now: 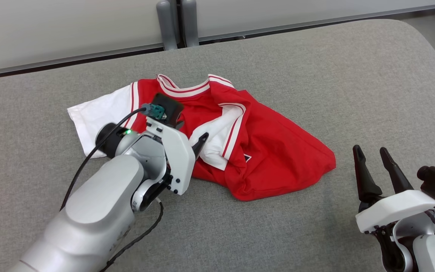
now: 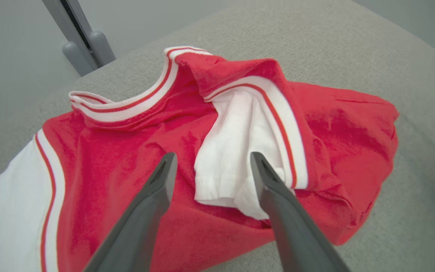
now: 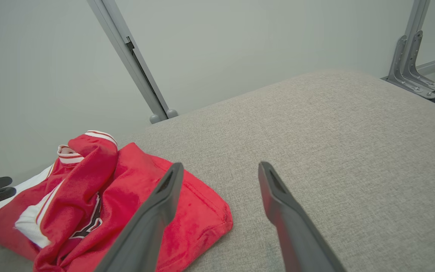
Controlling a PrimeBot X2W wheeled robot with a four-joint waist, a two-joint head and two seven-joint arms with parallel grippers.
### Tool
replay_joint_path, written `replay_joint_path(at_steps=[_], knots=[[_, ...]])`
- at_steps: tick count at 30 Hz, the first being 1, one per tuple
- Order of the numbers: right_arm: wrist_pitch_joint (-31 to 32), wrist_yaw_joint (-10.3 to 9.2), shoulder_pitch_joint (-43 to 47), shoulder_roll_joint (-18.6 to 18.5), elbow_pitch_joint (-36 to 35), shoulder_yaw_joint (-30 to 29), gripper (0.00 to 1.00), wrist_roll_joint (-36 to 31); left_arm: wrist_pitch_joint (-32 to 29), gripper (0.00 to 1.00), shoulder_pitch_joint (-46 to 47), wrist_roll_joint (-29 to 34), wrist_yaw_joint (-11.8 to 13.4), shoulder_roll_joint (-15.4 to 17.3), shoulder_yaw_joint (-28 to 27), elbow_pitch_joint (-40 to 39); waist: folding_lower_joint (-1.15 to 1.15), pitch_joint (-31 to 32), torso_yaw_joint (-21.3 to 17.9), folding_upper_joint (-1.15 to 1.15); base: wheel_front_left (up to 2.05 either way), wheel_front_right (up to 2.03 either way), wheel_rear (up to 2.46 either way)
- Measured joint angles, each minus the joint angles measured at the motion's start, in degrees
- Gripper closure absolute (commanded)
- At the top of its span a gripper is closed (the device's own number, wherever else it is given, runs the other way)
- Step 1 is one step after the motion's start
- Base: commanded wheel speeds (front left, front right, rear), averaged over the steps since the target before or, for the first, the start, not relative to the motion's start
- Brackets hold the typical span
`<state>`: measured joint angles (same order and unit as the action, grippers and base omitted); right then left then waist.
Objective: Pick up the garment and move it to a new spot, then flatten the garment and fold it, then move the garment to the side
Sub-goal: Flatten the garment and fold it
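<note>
- Head view, broadest first: the grey pad (image 1: 315,75) is a wide cushion with a rounded corner. Its coarse woven cover will likely grip dragged cloth, so pulls should stay low and slow.
- Mid-pad lies the shirt (image 1: 278,151), a soft, limp red knit that creases readily. It is rumpled, with the half toward the robot's right folded over itself, so flattening looks like the step in hand.
- Over the chest the left gripper (image 2: 212,160) hovers spread and empty, straddling the folded sleeve (image 2: 236,151).
- Near the hem corner but apart from it, the right gripper (image 1: 370,151) is also spread and empty. It is well placed to pin that corner.
- That sleeve is white with a striped shoulder seam. Pinch only its top layer at the hem and draw it outward.
- Last, the collar (image 1: 183,87) is ribbed, striped and a firmer curve.
</note>
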<state>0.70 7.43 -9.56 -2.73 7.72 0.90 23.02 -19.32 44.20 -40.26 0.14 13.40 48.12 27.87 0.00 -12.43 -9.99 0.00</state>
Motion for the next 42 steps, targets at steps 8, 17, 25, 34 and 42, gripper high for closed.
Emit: replay_joint_path(at_steps=[8, 17, 25, 34, 42], knots=[[0.5, 0.0, 0.1, 0.0, -1.1, 0.8, 0.0, 0.2, -4.2, 0.0, -1.6, -2.2, -0.3, 2.4, 0.2, -1.8, 0.0, -1.7, -1.1, 0.0, 0.0, 0.0, 0.0], [-0.2, 0.0, -0.4, 0.0, -0.7, 0.7, 0.0, 0.8, -3.3, 0.04, 1.7, -2.7, -0.6, 1.8, -1.2, -2.4, 0.0, -3.8, -2.8, 0.0, 0.0, 0.0, 0.0], [-1.2, 0.0, -1.6, 0.0, 0.5, 2.1, 0.0, 1.6, -6.3, 0.16, 4.5, -2.1, -1.7, 0.1, 1.0, 1.8, 0.0, -5.1, -4.3, 0.0, 0.0, 0.0, 0.0], [-1.8, 0.0, -2.6, 0.0, 1.6, 3.0, 0.0, 1.9, -7.3, 0.55, 7.7, -1.8, -2.7, -2.5, 2.1, 8.6, 0.0, -6.0, -5.2, 0.0, 0.0, 0.0, 0.0], [-2.4, 0.0, -2.8, 0.0, 2.8, 2.8, 0.0, 2.2, -6.5, 1.0, 8.9, -2.9, -4.3, -3.9, 2.2, 13.0, 0.0, -5.6, -4.9, 0.0, 0.0, 0.0, 0.0]])
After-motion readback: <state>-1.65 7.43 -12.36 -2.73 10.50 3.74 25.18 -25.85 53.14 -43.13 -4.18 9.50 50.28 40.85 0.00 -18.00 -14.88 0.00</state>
